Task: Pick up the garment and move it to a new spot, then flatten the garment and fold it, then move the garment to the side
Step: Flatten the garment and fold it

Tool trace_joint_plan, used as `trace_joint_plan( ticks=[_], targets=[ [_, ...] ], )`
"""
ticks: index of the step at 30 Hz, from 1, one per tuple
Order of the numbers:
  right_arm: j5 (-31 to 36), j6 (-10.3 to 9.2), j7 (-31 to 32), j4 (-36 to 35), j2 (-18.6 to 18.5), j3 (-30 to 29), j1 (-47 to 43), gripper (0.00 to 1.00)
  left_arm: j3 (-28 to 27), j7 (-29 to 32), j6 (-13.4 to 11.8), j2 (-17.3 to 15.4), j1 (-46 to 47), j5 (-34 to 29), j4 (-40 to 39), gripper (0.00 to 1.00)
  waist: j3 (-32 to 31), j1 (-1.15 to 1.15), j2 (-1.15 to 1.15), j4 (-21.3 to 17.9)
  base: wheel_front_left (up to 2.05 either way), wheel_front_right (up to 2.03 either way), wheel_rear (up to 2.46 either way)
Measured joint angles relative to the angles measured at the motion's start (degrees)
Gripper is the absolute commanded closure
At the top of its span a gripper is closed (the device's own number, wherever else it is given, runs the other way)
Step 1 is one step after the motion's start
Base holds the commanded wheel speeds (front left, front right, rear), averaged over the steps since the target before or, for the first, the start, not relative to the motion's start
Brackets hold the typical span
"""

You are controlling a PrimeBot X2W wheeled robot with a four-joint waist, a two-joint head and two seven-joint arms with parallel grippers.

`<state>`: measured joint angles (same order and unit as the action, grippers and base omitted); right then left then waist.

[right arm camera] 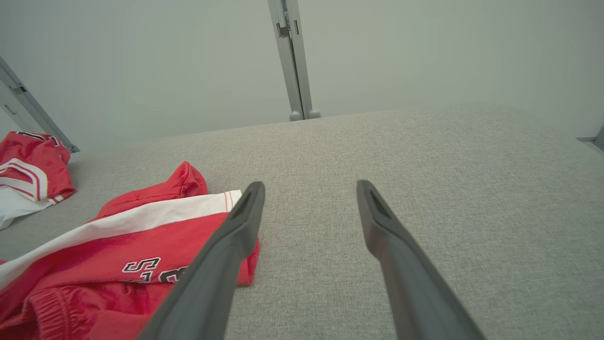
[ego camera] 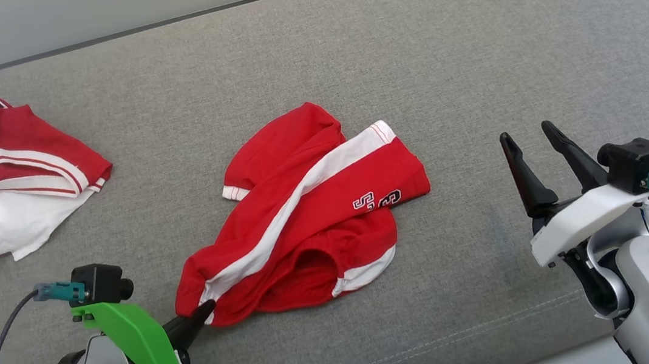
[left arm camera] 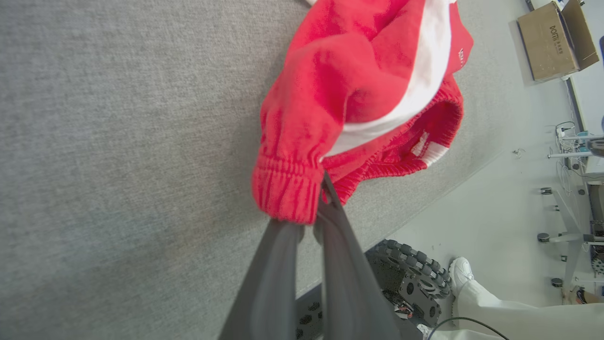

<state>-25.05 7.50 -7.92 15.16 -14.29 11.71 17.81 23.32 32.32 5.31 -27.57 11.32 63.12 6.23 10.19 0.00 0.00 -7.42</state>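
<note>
Item: crumpled red fabric shorts with white side stripe [ego camera: 303, 209], lying mid grey upholstered surface [ego camera: 467, 37]. Left pincer [ego camera: 208, 310] clamped on the elastic waistband's near end; right pincer [ego camera: 525, 131] apart, idle, well clear. Handling: lift high so trailing cloth clears before relocating.

I'm looking at a wide grey fabric cushion [ego camera: 469, 55] that spans nearly the whole head view, with a stitched seam [ego camera: 499, 318] along its lower right. Red shorts [ego camera: 316, 219] with a white side stripe lie crumpled on it at centre frame, elastic waistband toward the lower left and black-and-white characters on the right leg. A second garment [ego camera: 0, 176], red and white, lies bunched at the left edge, well apart from the shorts.
</note>
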Motion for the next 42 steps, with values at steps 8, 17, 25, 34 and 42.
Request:
trace_joint_plan(
  ticks=[8,17,25,34,42],
  targets=[
    [0.49,0.0,-0.01,1.1,0.41,0.79,-0.24,0.0,2.63,-7.1,0.57,1.3,2.85,-7.93,8.73,1.0,-1.14,0.0,0.0,-0.2,0.0,0.0,0.0],
    [0.49,0.0,-0.01,1.99,0.63,1.65,-1.05,0.0,4.97,-12.95,0.77,2.21,5.05,-13.74,14.5,0.0,-3.4,0.0,0.0,0.46,0.0,0.0,0.0],
    [1.14,0.0,0.0,1.85,0.08,0.75,-1.9,0.0,4.2,-19.91,-0.4,1.61,3.78,-16.71,11.81,0.0,-5.09,0.0,0.0,1.11,0.0,0.0,0.0],
    [4.33,0.0,0.9,-0.63,0.14,-2.7,-3.96,0.0,1.34,-31.7,-7.4,2.4,-0.56,-21.5,4.32,0.0,-8.32,0.0,0.0,2.17,0.0,0.0,0.0],
    [7.88,0.0,2.97,-4.64,1.14,-3.52,-5.5,0.0,-0.25,-37.91,-12.48,4.71,-3.76,-23.41,0.99,0.0,-11.14,0.0,0.0,2.73,0.0,0.0,0.0]
  ],
)
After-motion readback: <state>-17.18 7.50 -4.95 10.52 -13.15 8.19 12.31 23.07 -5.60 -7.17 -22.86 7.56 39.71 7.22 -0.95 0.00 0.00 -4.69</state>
